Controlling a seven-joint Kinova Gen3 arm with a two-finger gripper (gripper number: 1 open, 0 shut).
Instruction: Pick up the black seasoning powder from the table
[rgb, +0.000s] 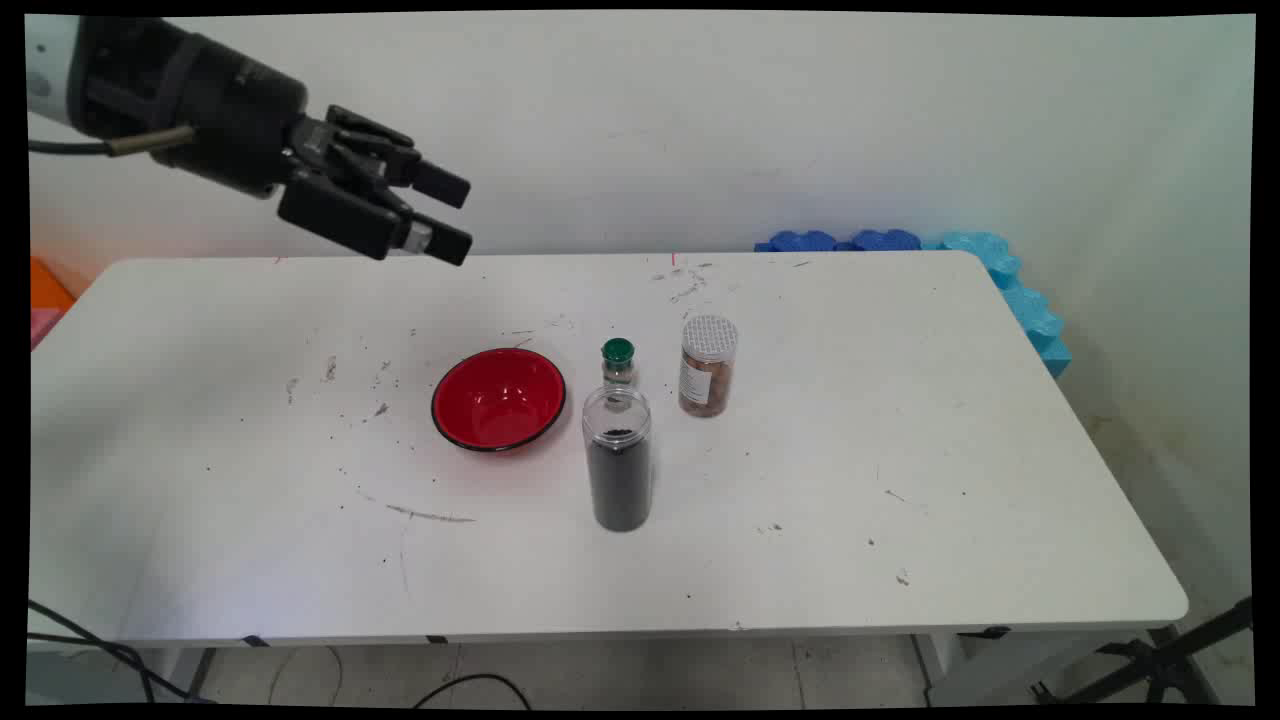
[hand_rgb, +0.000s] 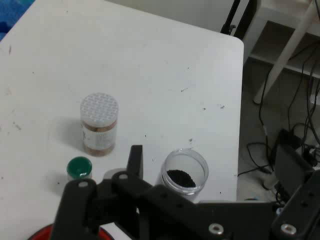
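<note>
White rectangular surface (rgb: 900, 420), rounded corners, scuffed and speckled. Black two-finger gripper (rgb: 440, 212) raised over the far left edge, jaws parted, empty. Glossy red bowl (rgb: 498, 398), black-rimmed. Beside it: lidless clear cylindrical jar (rgb: 619, 465) (dark granules inside), white-lidded clear jar (rgb: 708, 366), small green-capped bottle (rgb: 618, 362).
</note>
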